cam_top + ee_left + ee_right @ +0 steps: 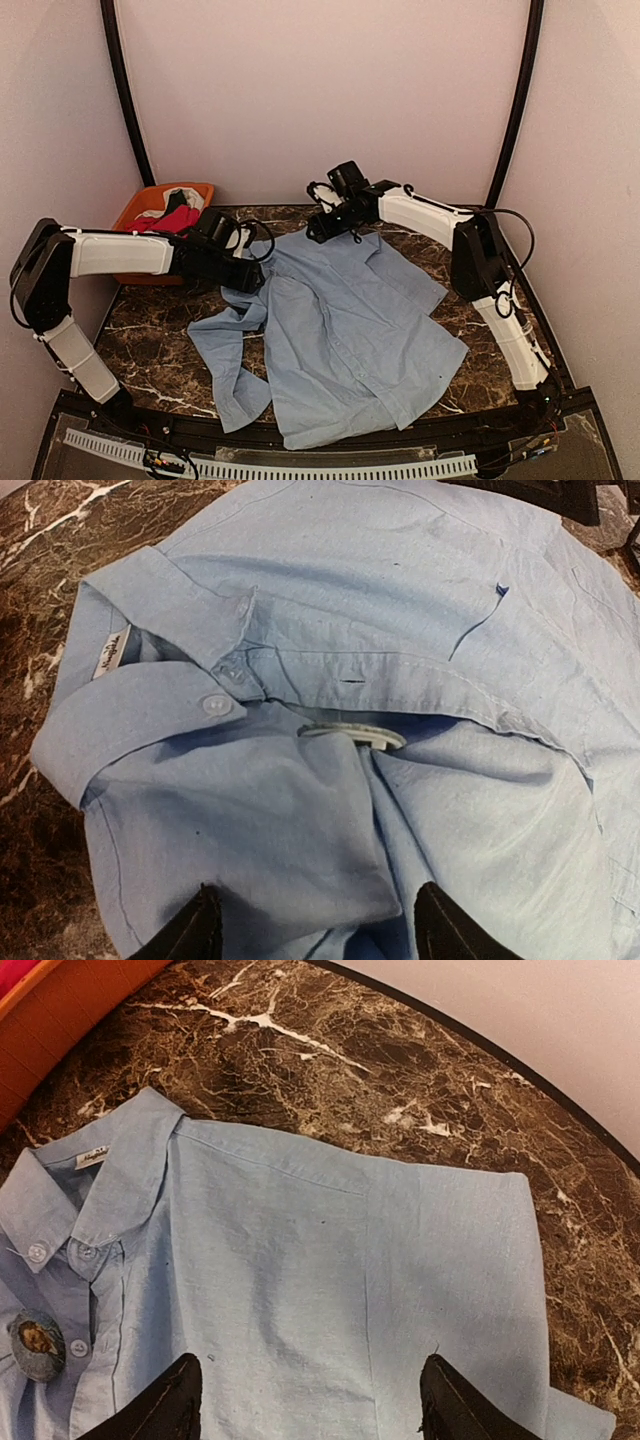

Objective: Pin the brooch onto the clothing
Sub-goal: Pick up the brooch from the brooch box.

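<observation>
The clothing (350,330), a light blue button-up shirt, lies spread on the marble table. The brooch (38,1346), a grey oval with a brownish centre, rests on the shirt front just below the collar (100,1190). In the left wrist view a pale round rim (352,734) pokes out from under the placket fold; it looks like the same brooch. My left gripper (320,935) is open, its fingers (195,935) straddling a raised fold of fabric near the collar (150,710). My right gripper (315,1410) hangs open over the shirt's shoulder panel, holding nothing.
An orange bin (140,205) with red, black and white garments stands at the table's back left; its corner (40,1020) shows in the right wrist view. Black frame poles (125,95) rise at both back corners. Bare marble (400,1070) lies beyond the shirt.
</observation>
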Motion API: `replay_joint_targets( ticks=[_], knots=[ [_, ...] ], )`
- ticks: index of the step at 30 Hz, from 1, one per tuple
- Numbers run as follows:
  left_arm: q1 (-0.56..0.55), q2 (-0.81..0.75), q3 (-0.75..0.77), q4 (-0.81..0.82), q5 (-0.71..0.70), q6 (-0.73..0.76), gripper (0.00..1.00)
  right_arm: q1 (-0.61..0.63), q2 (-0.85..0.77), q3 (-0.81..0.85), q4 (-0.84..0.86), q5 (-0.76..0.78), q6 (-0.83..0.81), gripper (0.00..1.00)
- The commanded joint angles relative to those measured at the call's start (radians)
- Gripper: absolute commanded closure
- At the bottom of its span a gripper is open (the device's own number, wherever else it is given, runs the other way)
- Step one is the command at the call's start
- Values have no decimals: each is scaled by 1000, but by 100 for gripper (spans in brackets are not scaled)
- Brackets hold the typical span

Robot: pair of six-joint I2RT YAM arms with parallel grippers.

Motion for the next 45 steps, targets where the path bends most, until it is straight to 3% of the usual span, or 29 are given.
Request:
replay_joint_targets(
  ticks=[1,11,18,22,31,34,38,45],
  knots=[
    [-2,76,15,55,4,-17,35,3,44,37,23,6,-19,28],
    [-2,168,-51,69,23,-38,44,-50,94,-61,26,64,24,28],
    [1,150,-78,12,-16,-34,44,-138,101,-58,-11,109,48,28],
    [18,113,-99,-2,-58,-29,43,-176,74,-54,-23,55,47,29],
    [23,-38,21,-8,-113,-8,21,-159,-443,-344,-37,15,38,28],
    [20,-92,71,-19,-97,-6,3,-157,-627,-551,-51,70,42,27],
    [-6,-152,69,-14,-61,-11,1,-169,-822,-838,-74,184,40,28],
    [-82,-201,53,-19,8,10,1,-301,-1014,-1078,-99,197,12,34]
  ],
)
